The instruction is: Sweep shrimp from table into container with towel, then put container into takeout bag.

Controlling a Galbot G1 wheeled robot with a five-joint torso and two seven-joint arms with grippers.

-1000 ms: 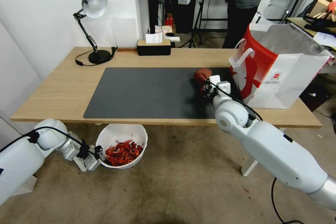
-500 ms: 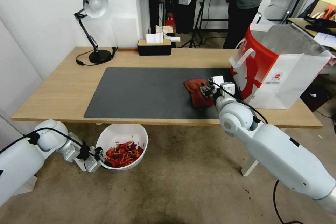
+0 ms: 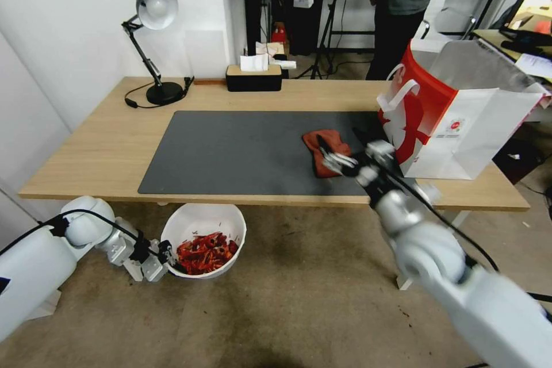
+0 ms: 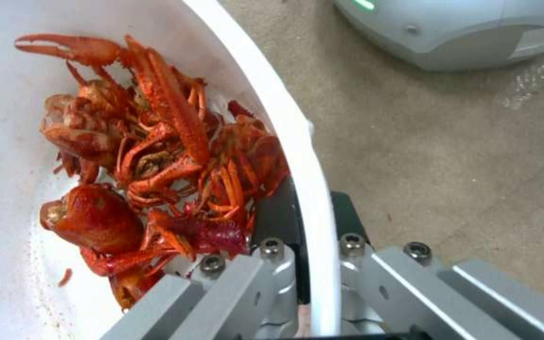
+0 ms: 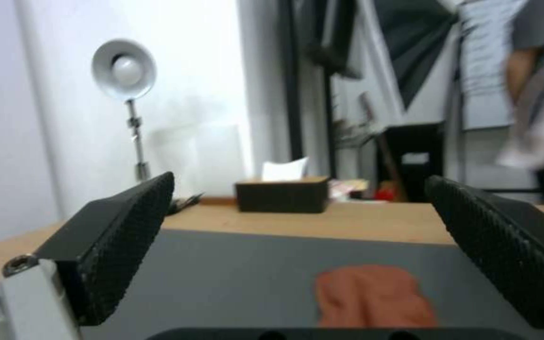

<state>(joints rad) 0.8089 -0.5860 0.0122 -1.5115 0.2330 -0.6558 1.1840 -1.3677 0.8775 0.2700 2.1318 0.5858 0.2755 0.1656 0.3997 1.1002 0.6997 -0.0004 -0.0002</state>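
1. Workshop-type room with a bare concrete floor, and a long light-wood table (image 3: 103,144) on white legs with a big dark grey rectangular mat (image 3: 241,152) laid across the middle of the top.
2. The small rust-red cloth towel (image 3: 323,148) lies crumpled on the mat, close to the mat's right edge and nearer the table's front edge than the back.
3. The right gripper (image 3: 333,156) is moving well above the level of the towel with its black ridged fingers (image 5: 124,236) spread wide apart, nothing between them.
4. The large white and red paper takeout bag (image 3: 460,115) stands open at the table's right end, just beside the mat's right edge.
5. The big round white plastic container (image 3: 202,224) sits below the table's front edge, towards the left end, off the top.
6. The glossy red-orange shrimp (image 4: 152,160) are heaped inside it.
7. The left gripper (image 4: 307,269) is clamped on the container's rim, one finger inside the wall and one outside.
8. A black desk lamp (image 3: 150,40) and a black tissue box (image 3: 253,77) stand along the back edge.
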